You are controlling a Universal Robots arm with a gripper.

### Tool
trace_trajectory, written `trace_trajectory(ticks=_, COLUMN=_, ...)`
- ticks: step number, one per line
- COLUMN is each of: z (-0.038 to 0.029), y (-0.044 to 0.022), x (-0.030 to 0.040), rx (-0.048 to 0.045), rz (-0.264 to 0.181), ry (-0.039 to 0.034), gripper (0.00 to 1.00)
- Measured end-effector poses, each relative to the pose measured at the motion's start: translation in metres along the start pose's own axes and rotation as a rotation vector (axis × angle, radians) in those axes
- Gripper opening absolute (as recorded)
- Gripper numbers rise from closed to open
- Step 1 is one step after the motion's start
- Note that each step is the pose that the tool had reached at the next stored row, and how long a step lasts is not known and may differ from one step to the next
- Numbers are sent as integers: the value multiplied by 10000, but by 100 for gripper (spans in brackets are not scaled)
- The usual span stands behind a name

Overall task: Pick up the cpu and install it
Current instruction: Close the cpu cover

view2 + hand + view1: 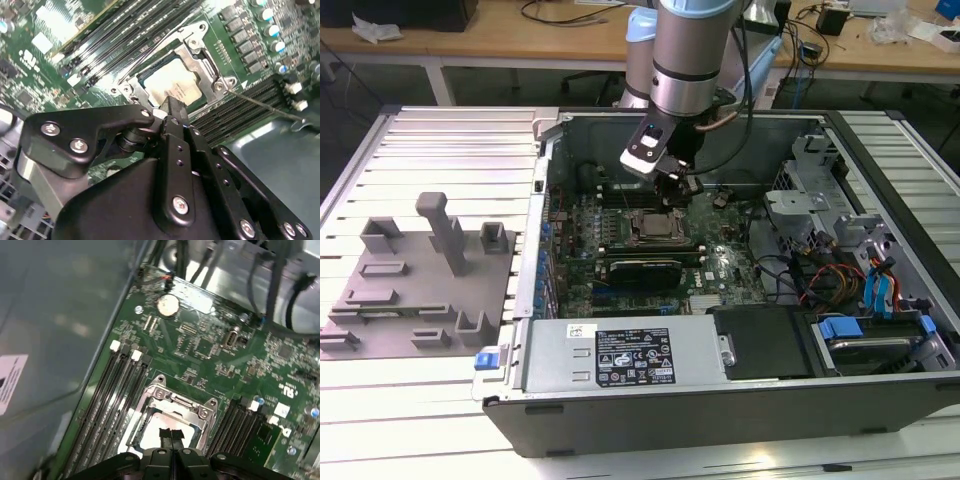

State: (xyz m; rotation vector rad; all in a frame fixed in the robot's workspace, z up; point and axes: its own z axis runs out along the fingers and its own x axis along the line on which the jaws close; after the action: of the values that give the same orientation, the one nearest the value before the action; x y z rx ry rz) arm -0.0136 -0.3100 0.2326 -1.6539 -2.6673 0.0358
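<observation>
Pincer (170, 436) jaws pinched together, nothing between them, tips hanging right over the cpu (167, 82); touching or just clear, cant tell. Cpu sits flat inside the socket (172, 399), pale lid up, metal frame round it, so placement looks done imo. Thin lever rod (265, 106) runs out from a socket corner over the memory slots (105, 405); latched or not, cant tell. Handling, my read: chip is light, thin, stiff, no give at all. Smooth metal lid = slippery, and the contact side underneath is prob fragile, same for the socket pins. So if it needs gripping, take it by 2 opposite edges, keep it level, low squeeze force, no dragging across the frame, no pressing on the lid off-centre. Beyond the socket: green board (200, 347) w/ a coin battery (167, 305) and cable bundles past that. In the exterior view a long black card (642, 270) lies just beside the socket on the nearer side, all of it inside the open case (740, 410). Grey tray (415, 290) sits outside the case at the exterior view's left on the slatted tabletop (440, 140), apart from the pincer.
</observation>
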Motion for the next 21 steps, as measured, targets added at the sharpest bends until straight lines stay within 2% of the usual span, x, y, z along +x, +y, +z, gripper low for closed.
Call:
trace_trajectory(ticks=1, z=0, y=0, x=0, rx=-5, rz=-496, ry=-11, gripper=11)
trace_trajectory(ticks=3, z=0, y=0, x=0, rx=-8, rz=-877, ry=-19, gripper=11)
trace_trajectory(ticks=5, z=0, y=0, x=0, rx=-18, rz=-1896, ry=-41, gripper=11)
trace_trajectory(ticks=16, z=1, y=0, x=0, rx=-38, rz=-4070, ry=-86, gripper=11)
trace_trajectory(ticks=18, z=2, y=0, x=0, rx=-46, rz=-4887, ry=-103, gripper=11)
trace_trajectory(ticks=21, z=4, y=0, x=0, rx=-52, rz=-5574, ry=-118, gripper=11)
